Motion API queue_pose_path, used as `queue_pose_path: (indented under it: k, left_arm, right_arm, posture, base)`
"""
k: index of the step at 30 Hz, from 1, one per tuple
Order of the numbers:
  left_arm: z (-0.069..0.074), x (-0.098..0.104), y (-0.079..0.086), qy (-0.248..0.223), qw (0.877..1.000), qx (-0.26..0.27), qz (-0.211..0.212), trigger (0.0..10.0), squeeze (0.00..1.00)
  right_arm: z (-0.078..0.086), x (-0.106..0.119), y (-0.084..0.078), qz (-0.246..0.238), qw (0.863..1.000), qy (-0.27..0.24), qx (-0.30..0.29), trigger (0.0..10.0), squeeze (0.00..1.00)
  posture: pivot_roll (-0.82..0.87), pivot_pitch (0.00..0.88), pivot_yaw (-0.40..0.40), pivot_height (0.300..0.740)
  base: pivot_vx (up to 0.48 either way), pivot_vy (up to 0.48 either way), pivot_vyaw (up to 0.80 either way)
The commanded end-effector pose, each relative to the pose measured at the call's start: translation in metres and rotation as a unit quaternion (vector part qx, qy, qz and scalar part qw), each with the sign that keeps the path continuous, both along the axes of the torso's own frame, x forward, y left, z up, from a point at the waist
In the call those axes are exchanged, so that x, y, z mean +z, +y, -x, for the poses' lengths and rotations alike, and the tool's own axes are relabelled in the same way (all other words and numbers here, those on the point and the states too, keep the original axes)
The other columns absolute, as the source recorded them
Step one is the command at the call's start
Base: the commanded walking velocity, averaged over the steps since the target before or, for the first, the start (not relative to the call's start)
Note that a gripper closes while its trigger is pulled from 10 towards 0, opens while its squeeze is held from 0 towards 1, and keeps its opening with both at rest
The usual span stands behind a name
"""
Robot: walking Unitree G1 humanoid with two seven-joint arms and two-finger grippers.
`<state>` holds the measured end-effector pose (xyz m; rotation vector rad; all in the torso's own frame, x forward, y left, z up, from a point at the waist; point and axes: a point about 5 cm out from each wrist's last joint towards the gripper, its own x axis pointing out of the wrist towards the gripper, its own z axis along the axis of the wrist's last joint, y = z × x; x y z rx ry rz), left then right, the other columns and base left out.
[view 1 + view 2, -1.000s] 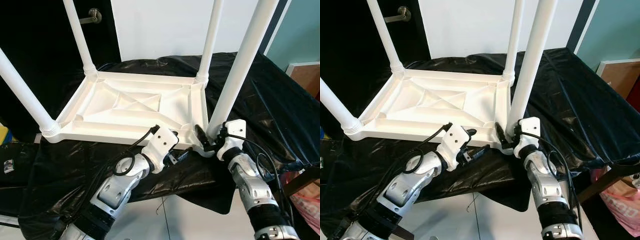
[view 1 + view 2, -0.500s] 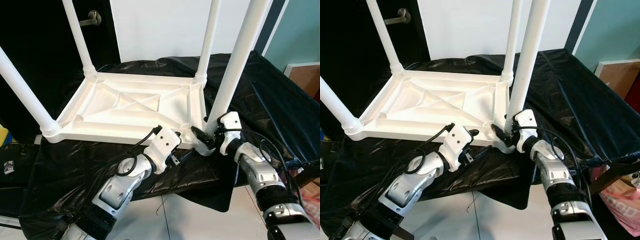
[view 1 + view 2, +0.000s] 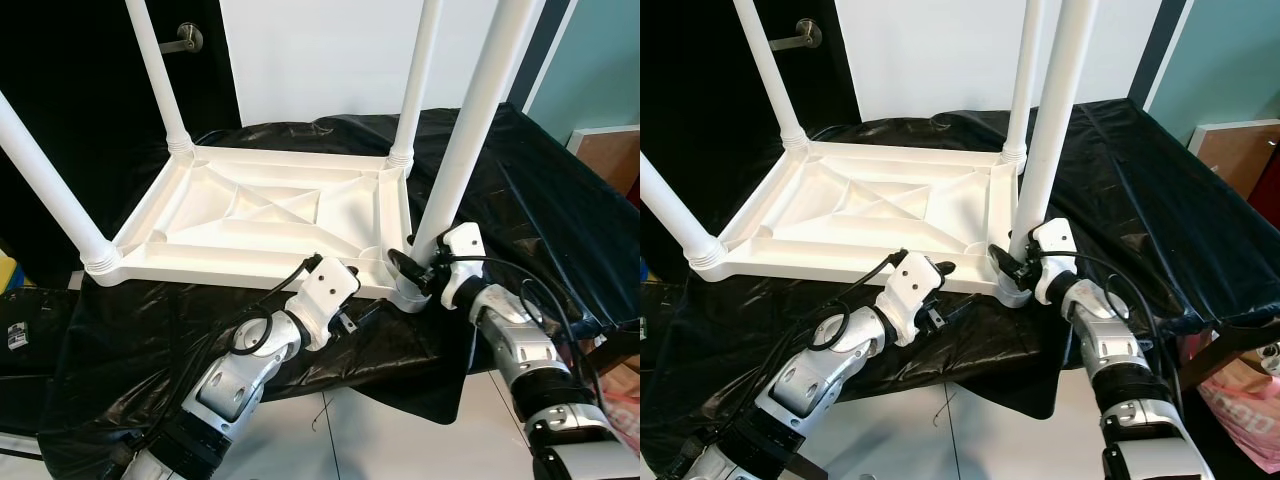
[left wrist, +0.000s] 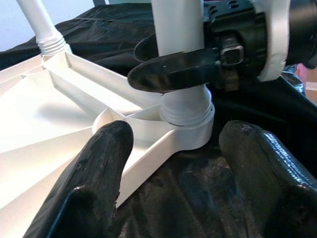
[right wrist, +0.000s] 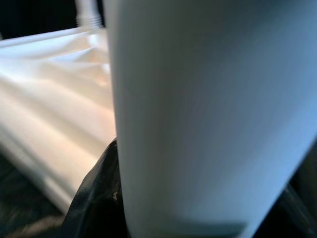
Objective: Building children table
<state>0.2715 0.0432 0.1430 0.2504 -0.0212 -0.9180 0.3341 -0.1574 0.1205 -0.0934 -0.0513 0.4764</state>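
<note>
Four legs stand on the upturned table point(image 3: 270, 215) atop the black-draped worktop point(image 3: 530, 200). Since a second ago, the right tool point(image 3: 408, 272) has turned slightly, clamped round the near-right leg point(image 3: 470, 130)'s base, probably tightening it. Left tool point(image 4: 173, 178) gapes empty alongside.

Smooth, glossy white plastic table point(image 3: 262, 215) and legs point(image 3: 470, 130); crinkled, shiny black plastic sheet point(image 3: 540, 210).
</note>
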Motion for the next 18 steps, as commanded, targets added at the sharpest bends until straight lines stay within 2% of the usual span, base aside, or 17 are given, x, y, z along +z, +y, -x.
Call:
queue_pose_path:
  k: [1,7,12,13,16,18]
  left_arm:
    - [0.008,-0.002,-0.004,0.008,0.998,-0.054,-0.009,10.0,0.0]
    - [0.01,-0.002,-0.004,0.004,0.998,-0.054,-0.016,10.0,0.0]
    - [0.01,-0.003,-0.003,0.006,0.999,-0.05,-0.016,10.0,0.0]
    - [0.01,-0.003,-0.003,0.006,0.999,-0.05,-0.016,10.0,0.0]
    - [0.011,-0.003,-0.003,0.006,0.999,-0.05,-0.017,10.0,0.0]
    - [0.012,-0.003,-0.002,0.006,0.999,-0.049,-0.017,10.0,0.0]
  right_arm:
    - [0.004,-0.016,0.004,0.003,0.999,0.039,-0.034,10.0,0.0]
    - [0.01,-0.02,0.012,-0.035,0.991,0.048,-0.118,10.0,0.0]
    - [0.017,-0.026,0.021,-0.062,0.973,0.06,-0.214,10.0,0.0]
    - [0.017,-0.026,0.021,-0.062,0.973,0.06,-0.214,10.0,0.0]
    - [0.021,-0.027,0.026,-0.074,0.956,0.06,-0.277,10.0,0.0]
    - [0.022,-0.028,0.029,-0.078,0.956,0.065,-0.276,10.0,0.0]
  posture:
    - [0.0,0.0,-0.012,0.74]
    - [0.0,0.0,-0.019,0.74]
    - [0.0,0.0,-0.023,0.74]
    - [0.0,0.0,-0.023,0.74]
    - [0.01,0.0,-0.024,0.74]
    - [0.01,0.0,-0.023,0.74]
  base:
    - [0.0,0.0,0.0]
    - [0.0,0.0,0.0]
    - [0.0,0.0,0.0]
    - [0.0,0.0,0.0]
    - [0.0,0.0,0.0]
    - [0.0,0.0,0.0]
